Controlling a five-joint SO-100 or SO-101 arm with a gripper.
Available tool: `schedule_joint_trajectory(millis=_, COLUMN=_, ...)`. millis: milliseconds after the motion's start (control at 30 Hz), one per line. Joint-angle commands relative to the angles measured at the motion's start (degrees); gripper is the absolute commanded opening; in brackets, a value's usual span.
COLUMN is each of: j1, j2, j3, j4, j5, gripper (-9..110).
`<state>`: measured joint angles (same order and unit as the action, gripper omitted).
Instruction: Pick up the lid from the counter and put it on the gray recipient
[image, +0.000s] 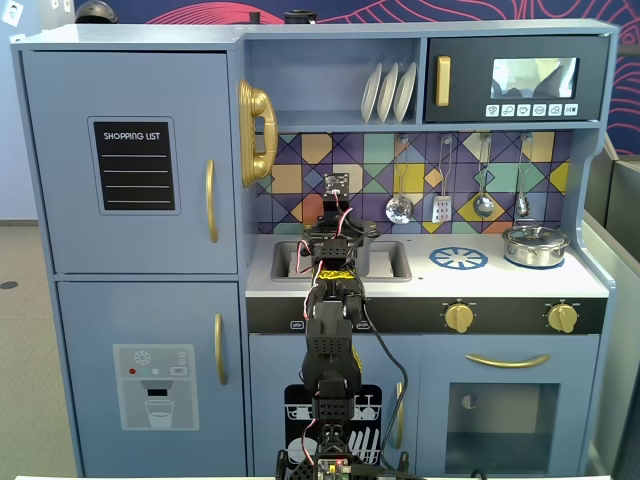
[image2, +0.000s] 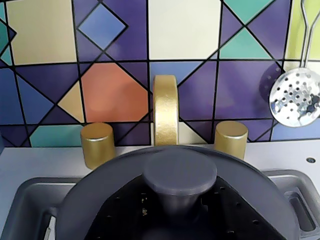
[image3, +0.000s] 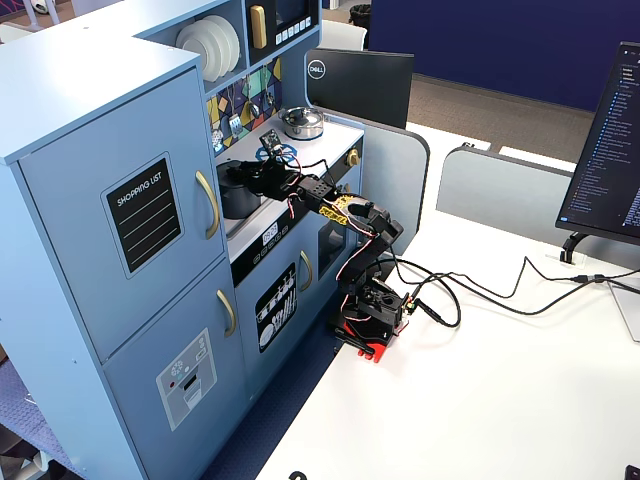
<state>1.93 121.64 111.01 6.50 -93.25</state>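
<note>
Wrist view: the lid (image2: 175, 200), dark gray with a round central knob, fills the lower half of the picture. The black fingers (image2: 120, 212) of the gripper (image2: 180, 220) lie on either side of the knob stem, clamped on it. Behind the lid stands the gold faucet (image2: 165, 110), with one gold tap knob (image2: 97, 144) to its left and another to its right, all against the tiled backsplash (image2: 110, 90). The gray sink (image2: 30, 200) rim shows left and right of the lid.

Side fixed view: the gray recipient (image3: 238, 190) sits in the sink area, upright, with the arm reaching over it; whether the lid touches the pot's rim cannot be told.

Front fixed view: the arm hides the pot. A shiny silver pot (image: 535, 245), lidded, stands on the far right of the counter (image: 420, 280), well apart from the sink. Three white plates (image: 388, 92) stand in the upper shelf.
</note>
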Motion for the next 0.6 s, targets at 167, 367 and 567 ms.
schedule_joint_trajectory(millis=167, j1=0.18, j2=0.79, j3=0.44, j4=-2.9, j5=0.7, gripper=0)
schedule_joint_trajectory(millis=367, j1=0.62, j2=0.97, j3=1.05, j4=-3.08, j5=-0.18, gripper=7)
schedule_joint_trajectory(millis=567, j1=1.32, j2=2.72, j3=4.04, j4=-3.6, j5=-1.76, gripper=15)
